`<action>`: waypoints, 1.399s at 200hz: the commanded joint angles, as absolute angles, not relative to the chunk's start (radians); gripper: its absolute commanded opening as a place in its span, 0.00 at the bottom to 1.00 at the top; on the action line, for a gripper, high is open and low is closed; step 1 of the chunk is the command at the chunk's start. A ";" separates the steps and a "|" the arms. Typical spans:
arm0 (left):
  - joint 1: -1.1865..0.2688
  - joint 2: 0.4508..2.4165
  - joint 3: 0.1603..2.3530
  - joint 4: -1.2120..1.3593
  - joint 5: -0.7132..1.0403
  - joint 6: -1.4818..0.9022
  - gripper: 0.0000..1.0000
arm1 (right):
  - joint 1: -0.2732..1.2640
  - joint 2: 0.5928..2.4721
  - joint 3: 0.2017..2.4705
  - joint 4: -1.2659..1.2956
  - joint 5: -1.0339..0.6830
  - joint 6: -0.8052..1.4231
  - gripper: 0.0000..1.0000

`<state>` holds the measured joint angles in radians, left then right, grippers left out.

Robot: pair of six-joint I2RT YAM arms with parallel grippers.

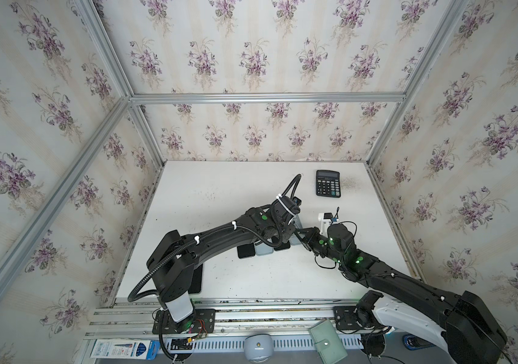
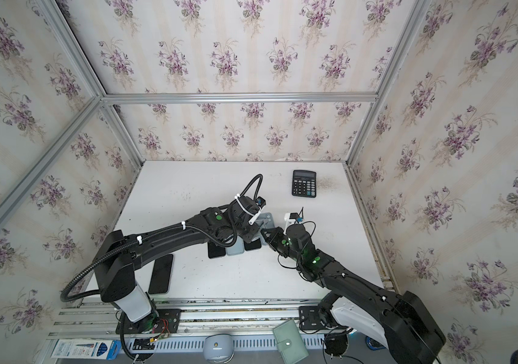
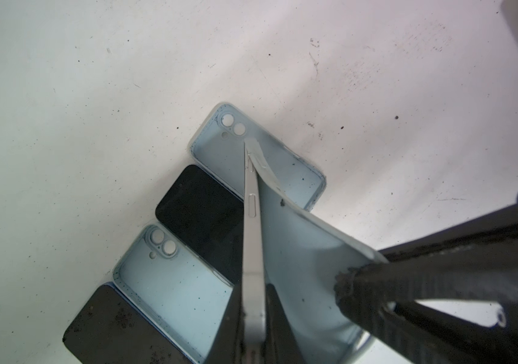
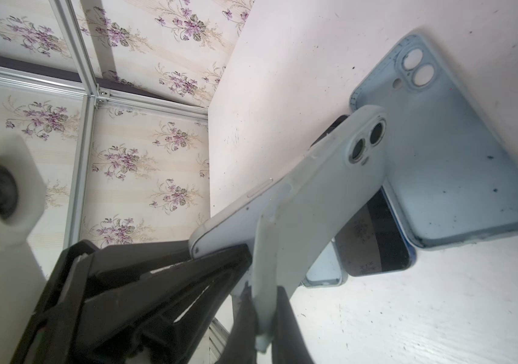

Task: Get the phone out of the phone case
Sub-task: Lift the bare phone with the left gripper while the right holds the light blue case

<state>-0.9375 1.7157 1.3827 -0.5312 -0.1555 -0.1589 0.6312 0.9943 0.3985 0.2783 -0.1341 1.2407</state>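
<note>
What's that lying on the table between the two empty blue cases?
A dark-screened phone lies flat between one empty case and the second empty case; the left wrist view shows it.

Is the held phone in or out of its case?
Partly out: the case is peeled off one end of the phone, whose camera end sits inside it.

Silver-edged phone (image 3: 253, 252), aloft on edge, pale-blue case (image 3: 301, 252) (one end peeled away), seemingly half-off.

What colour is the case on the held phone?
Pale blue-grey; the case, half off the phone, shows best in the right wrist view.
</note>
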 commanded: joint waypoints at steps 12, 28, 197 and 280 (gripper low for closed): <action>-0.930 1.673 1.382 -0.502 -0.151 -0.166 0.07 | 0.630 0.985 0.412 0.318 -0.121 1.250 0.00; -0.915 1.627 1.374 -0.503 -0.175 -0.163 0.07 | 0.630 0.978 0.419 0.296 -0.117 1.252 0.00; -0.796 1.370 1.103 -0.553 -0.677 0.394 0.03 | 0.630 1.218 0.590 0.280 -0.103 1.271 0.00; -0.704 1.465 0.963 -0.275 -0.577 0.679 0.09 | 0.632 1.451 0.699 0.357 -0.130 1.352 0.00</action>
<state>-0.7219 1.4372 0.9695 -0.3996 -0.5953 0.5823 0.6319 1.4094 0.6704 0.2909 -0.1131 1.3151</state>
